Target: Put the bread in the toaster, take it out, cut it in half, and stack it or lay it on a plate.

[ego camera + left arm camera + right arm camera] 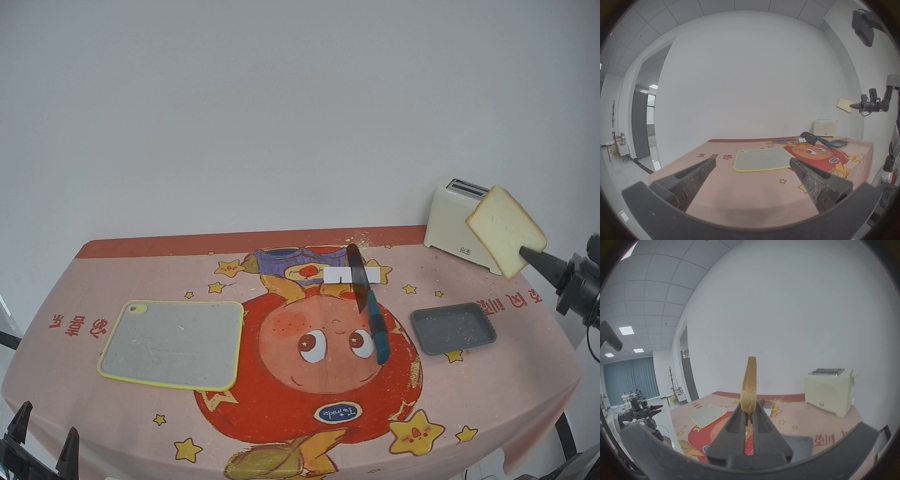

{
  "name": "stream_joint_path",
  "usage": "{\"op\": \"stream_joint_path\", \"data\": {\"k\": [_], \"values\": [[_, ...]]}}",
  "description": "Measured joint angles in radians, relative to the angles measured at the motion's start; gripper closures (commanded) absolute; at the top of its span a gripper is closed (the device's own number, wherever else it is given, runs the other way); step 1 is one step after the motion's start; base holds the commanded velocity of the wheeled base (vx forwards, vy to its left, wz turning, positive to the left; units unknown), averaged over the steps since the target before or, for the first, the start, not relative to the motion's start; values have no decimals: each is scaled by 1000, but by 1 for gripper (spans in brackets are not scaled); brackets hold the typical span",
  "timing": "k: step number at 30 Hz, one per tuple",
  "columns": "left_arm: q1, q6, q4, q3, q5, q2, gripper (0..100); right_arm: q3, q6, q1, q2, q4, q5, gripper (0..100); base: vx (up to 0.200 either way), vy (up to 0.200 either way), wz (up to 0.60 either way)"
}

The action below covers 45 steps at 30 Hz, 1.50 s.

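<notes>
My right gripper (530, 254) is shut on one corner of a slice of bread (505, 230), holding it in the air just in front of the cream toaster (454, 225) at the table's back right. In the right wrist view the bread (749, 387) stands edge-on, clamped between the fingers (737, 424), with the toaster (830, 391) beyond it. A knife with a black blade and teal handle (370, 304) lies mid-table. A grey plate (453, 327) sits in front of the toaster. My left gripper (753, 170) hangs open off the table's near left corner.
A grey cutting board with a yellow rim (172, 344) lies on the left half of the table. A white label strip (351, 275) rests under the knife blade. Crumbs dot the cloth near the back edge.
</notes>
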Motion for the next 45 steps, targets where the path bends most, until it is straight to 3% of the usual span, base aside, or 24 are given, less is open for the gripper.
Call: {"op": "stream_joint_path", "data": {"k": [9, 11, 17, 26, 31, 37, 45], "values": [[-1, 0, 0, 0, 1, 0, 0, -222, -145, 10, 18, 274, 1, 100, 0, -200, 0], [-1, 0, 0, 0, 2, 0, 0, -259, -161, 10, 28, 300, 1, 100, 0, -200, 0], [-1, -2, 0, 0, 17, 0, 0, -431, -270, 8, 127, 377, 2, 100, 0, -167, 0], [0, -3, 0, 0, 25, 0, 0, -634, -335, 13, 296, 496, 2, 100, 0, 0, 0], [0, -4, 0, 0, 26, 0, 0, -704, -415, 12, 389, 507, 2, 100, 0, 0, 0], [0, -21, 0, 0, 26, 0, 0, -780, -434, 6, 469, 511, 3, 100, 100, 0, 0], [0, -21, 0, 0, 26, 0, 0, -862, -439, -10, 534, 523, 4, 100, 0, 0, 0]]}}
